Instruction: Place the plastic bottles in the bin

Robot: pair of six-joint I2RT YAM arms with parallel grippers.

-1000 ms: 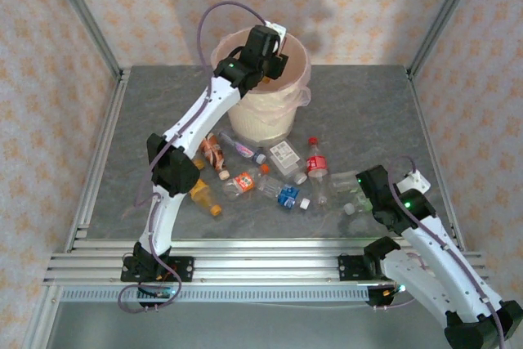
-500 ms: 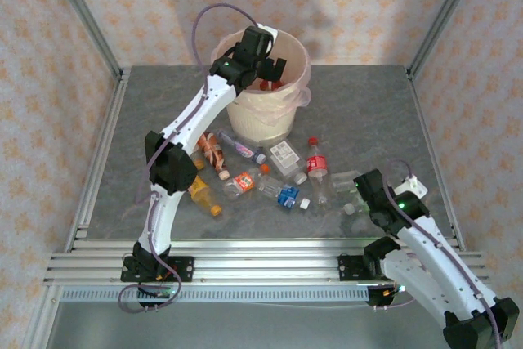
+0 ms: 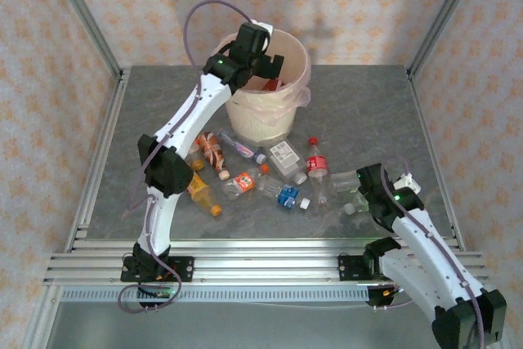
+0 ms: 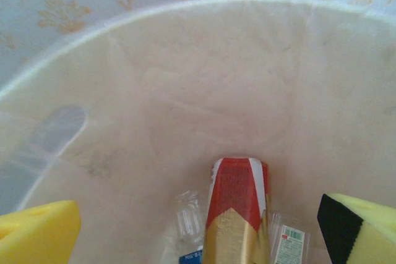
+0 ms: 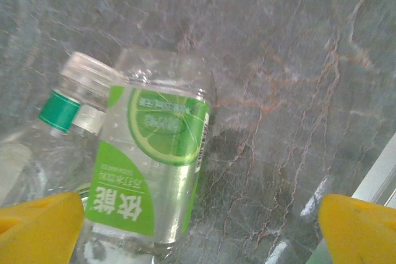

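The cream bin (image 3: pixel 263 118) with a pinkish liner stands at the back centre of the table. My left gripper (image 3: pixel 266 66) hangs open over its mouth. In the left wrist view the left gripper (image 4: pixel 198 239) is open with nothing between its yellow pads (image 4: pixel 38 233), and a red and gold labelled bottle (image 4: pixel 239 214) lies below among clear bottles. Several plastic bottles (image 3: pixel 317 165) lie scattered in front of the bin. My right gripper (image 3: pixel 365 186) is low over the clear ones at the right. The right gripper (image 5: pixel 198 233) is open above a lime-green labelled bottle (image 5: pixel 154 153), which lies toward its left pad.
A second clear bottle with a green cap (image 5: pixel 59 110) lies beside the lime one. Orange bottles (image 3: pixel 205 195) lie near the left arm's elbow. An aluminium rail (image 3: pixel 261 267) runs along the near edge, and frame posts and patterned walls close in the marbled grey table (image 3: pixel 368 112).
My left gripper's jaws have spread apart over the bin and its wrist has shifted slightly left. The right arm has swung in closer over the clear bottles.
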